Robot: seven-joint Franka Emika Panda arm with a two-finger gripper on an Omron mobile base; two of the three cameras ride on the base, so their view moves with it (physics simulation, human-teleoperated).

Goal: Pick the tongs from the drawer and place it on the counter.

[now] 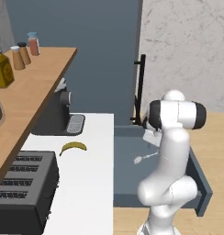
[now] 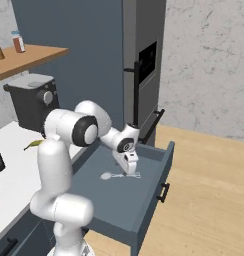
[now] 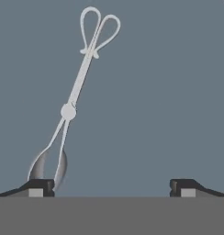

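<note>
While the left base view puts the tongs [image 1: 146, 157] on the open drawer [image 1: 127, 183] floor beside the desk [image 1: 93, 183] edge, the right base view shows the pincer [image 2: 130, 171] low over them. Seen from the hand view, its fingertips [image 3: 36, 187] stand apart; thin, stiff, slippery metal suggests gripping near the pivot.
</note>
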